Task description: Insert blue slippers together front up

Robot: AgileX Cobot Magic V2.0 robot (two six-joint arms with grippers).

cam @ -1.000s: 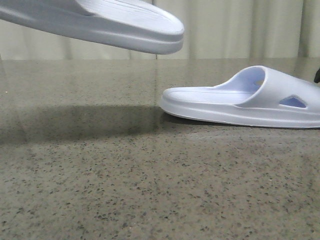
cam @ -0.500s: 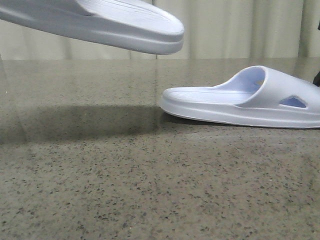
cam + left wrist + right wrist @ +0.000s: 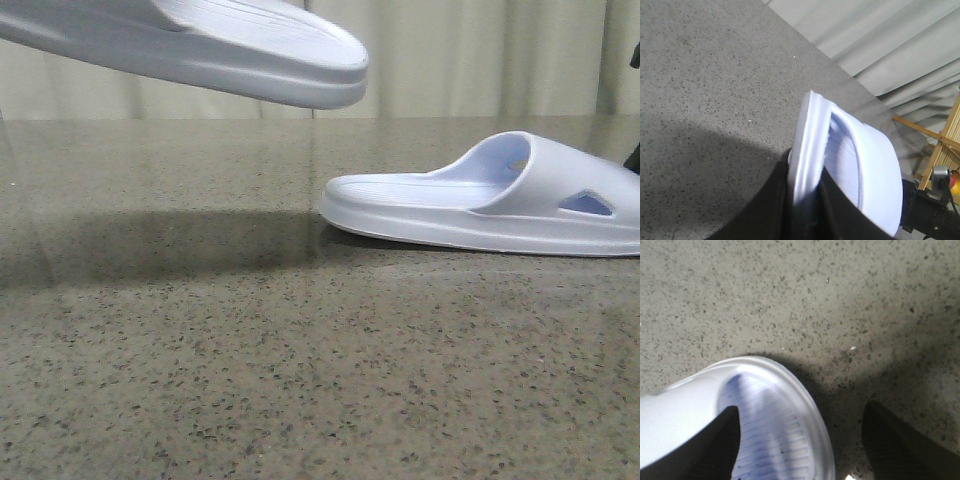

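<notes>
Speckled grey stone table (image 3: 300, 380) across the whole foreground of the front view, bare near the camera. Farther back, resting flat on it, sole down: one of the blue slippers (image 3: 490, 195), pale blue-white, rounded end toward the left, wide strap arching over the ribbed footbed, triangular side cut-out facing the camera. Up and to the left of that resting slipper, clear of the table: the lifted slipper (image 3: 220, 50), tilted, one end hanging above a wide dark shadow on the stone, well apart from the resting one. Beyond both, pale curtains (image 3: 470, 55).

From the left wrist: left gripper (image 3: 807, 210) clamped on the lifted slipper (image 3: 850, 160), a dark finger pressed on each side of its edge, ribbed footbed and strap showing, table far below.

From the right wrist: right gripper (image 3: 800, 440) spread wide, holding nothing, two dark fingers (image 3: 900, 445) apart. One finger over the ribbed footbed of the resting slipper (image 3: 765, 410); contact there not clear. Other finger out over bare stone beside the slipper's rounded rim, shadow beneath.
</notes>
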